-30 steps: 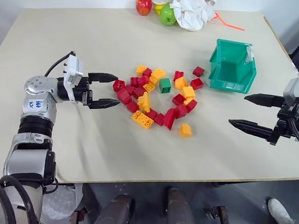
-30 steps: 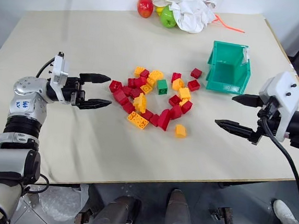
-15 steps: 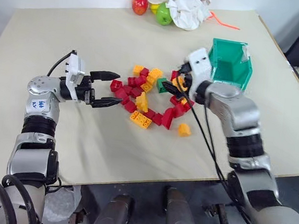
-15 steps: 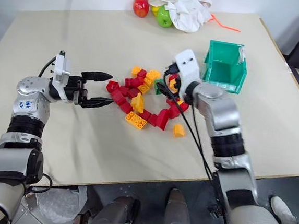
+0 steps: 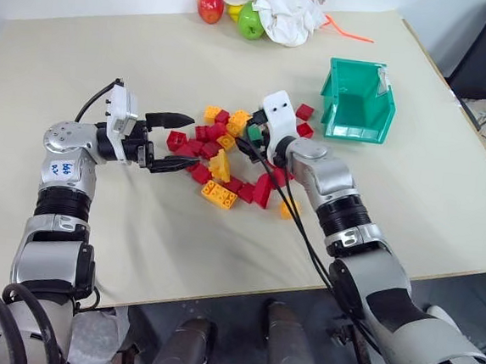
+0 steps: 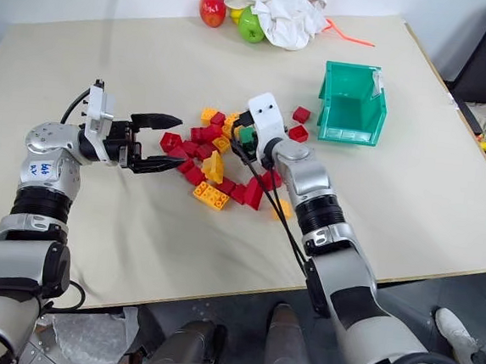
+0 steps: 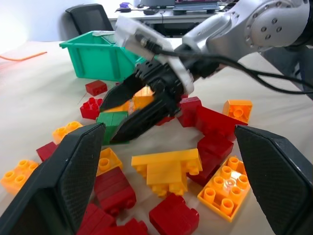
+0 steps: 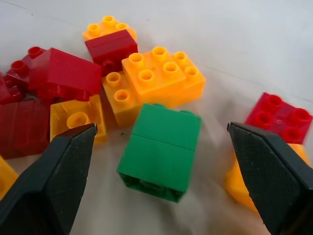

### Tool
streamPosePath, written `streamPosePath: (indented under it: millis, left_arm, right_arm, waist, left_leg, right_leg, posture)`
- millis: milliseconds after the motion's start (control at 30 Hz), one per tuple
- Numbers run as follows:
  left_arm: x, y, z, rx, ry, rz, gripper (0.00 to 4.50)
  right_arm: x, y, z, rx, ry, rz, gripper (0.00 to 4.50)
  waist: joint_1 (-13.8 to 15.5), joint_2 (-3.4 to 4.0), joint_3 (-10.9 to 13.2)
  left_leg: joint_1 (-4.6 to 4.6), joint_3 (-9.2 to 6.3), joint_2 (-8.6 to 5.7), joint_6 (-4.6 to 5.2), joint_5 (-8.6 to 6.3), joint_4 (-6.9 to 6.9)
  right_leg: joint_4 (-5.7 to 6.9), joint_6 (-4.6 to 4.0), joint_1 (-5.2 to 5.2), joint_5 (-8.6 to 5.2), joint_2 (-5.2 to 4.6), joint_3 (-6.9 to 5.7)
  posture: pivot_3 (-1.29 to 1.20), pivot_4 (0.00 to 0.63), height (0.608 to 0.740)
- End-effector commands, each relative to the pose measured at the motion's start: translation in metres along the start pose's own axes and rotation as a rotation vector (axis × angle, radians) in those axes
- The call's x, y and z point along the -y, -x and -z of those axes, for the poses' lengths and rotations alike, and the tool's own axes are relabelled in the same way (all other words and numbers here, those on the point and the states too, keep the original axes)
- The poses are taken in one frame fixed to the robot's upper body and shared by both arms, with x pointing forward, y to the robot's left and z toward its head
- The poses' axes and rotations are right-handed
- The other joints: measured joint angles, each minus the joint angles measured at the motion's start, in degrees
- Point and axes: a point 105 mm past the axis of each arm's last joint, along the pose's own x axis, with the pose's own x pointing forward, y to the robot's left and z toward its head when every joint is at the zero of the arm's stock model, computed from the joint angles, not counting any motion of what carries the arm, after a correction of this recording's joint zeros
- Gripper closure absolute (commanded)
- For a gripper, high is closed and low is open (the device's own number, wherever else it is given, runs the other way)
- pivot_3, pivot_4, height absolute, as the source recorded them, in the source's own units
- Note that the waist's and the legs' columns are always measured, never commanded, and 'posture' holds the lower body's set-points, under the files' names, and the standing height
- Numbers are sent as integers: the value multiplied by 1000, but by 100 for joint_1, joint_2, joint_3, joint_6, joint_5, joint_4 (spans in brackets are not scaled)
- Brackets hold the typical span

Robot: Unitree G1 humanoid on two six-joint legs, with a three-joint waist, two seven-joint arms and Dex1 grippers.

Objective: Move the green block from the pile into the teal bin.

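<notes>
The green block (image 8: 160,152) lies on its side in the middle of the pile, against an orange block. My right gripper (image 5: 251,140) is open low over the table, one finger on each side of the green block, neither touching it; the left wrist view shows its black fingers (image 7: 139,100) straddling the block. My left gripper (image 5: 193,141) hovers open at the opposite side of the pile, pointing toward it, holding nothing. The bin stands upright and looks empty, a short way beyond the right gripper.
A red apple (image 5: 211,5), a green apple (image 5: 250,22) and a crumpled white cloth (image 5: 280,6) sit at the table's far edge. Black cables (image 5: 303,230) from my right wrist trail over the pile's near side. Red, yellow and orange blocks crowd the green one.
My right arm has swung in from the table's right side to the pile, its open gripper now around the green block. The left arm has stayed put. The camera view has shifted.
</notes>
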Motion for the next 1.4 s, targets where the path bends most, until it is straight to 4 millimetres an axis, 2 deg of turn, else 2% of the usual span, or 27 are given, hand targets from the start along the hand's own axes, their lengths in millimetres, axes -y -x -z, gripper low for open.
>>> streamPosePath:
  millis: [33,100,333,467,633,733,767,867,967,1033,1133,1367,1400]
  left_arm:
    - [-6,2,-16,12,-66,-12,0]
    - [-7,2,-16,9,-63,-15,0]
    - [-11,4,-15,9,-51,-64,0]
    - [-12,3,-17,8,-53,-91,0]
    - [-11,-4,-16,-3,-54,-129,0]
    - [-10,-13,-14,-19,-46,-159,0]
    - [-8,-19,-13,-26,-39,-167,0]
    - [0,-49,-11,-27,2,-195,0]
    - [7,-67,-12,-27,28,-203,0]
    - [7,-75,-15,-20,45,-215,0]
    - [8,-85,-17,-13,58,-225,0]
    - [7,-101,-23,3,75,-247,0]
    - [6,-103,-24,5,77,-250,0]
  right_arm:
    - [-3,-3,-9,33,1,-1,198]
    - [-9,-5,-13,47,-9,-23,640]
    - [-14,-1,-21,74,-4,-46,3000]
    - [-13,6,-33,116,9,-56,3006]
    - [-7,37,-62,192,62,-82,3006]
    - [7,62,-76,226,125,-79,3006]
    - [19,73,-81,233,153,-64,3006]
    - [89,110,-82,163,305,106,3006]
    - [134,128,-75,95,356,212,3006]
    - [153,132,-71,70,371,243,3006]
    - [168,132,-67,61,363,253,3006]
    - [173,120,-61,87,316,193,3006]
    - [175,118,-62,93,298,201,2656]
  waist:
    - [-8,0,0]
    - [-18,1,0]
    - [-23,1,0]
    - [-26,2,0]
    - [-9,3,1]
    - [17,3,1]
    - [36,2,1]
    - [206,3,2]
    - [314,3,2]
    - [302,3,2]
    - [232,4,2]
    - [213,6,3]
    - [218,6,3]
  left_leg:
    - [0,0,0,0,0,0]
    - [0,0,0,0,0,1]
    - [0,0,1,0,0,0]
    - [0,0,1,0,0,0]
    - [-1,-1,-1,0,0,1]
    - [-1,0,-2,0,0,1]
    - [-1,-1,-3,0,0,1]
    - [-3,2,-10,2,-1,6]
    - [-4,11,-18,9,-1,7]
    - [-4,21,-13,9,-1,3]
    - [6,49,4,7,-1,-7]
    - [9,54,6,4,-1,-4]
    - [9,53,6,5,-1,-4]
  right_leg:
    - [0,0,0,0,0,1]
    - [0,0,0,0,0,2]
    - [1,0,-2,0,1,3]
    - [1,0,-3,0,2,4]
    - [3,0,-4,0,0,6]
    - [3,0,-4,0,0,7]
    - [3,0,-3,0,0,7]
    - [1,2,-1,1,-4,9]
    - [-9,10,4,5,-9,12]
    - [-15,13,3,7,-9,14]
    - [-17,13,2,7,0,25]
    - [-15,14,1,8,2,28]
    - [-15,14,2,7,2,28]
  posture:
    - [0,150,740]
    - [0,150,740]
    - [0,150,740]
    - [0,150,740]
    - [0,150,740]
    - [0,150,740]
    - [0,150,740]
    - [0,150,740]
    - [0,150,740]
    - [0,150,740]
    - [0,150,740]
    - [0,150,740]
    - [0,150,740]
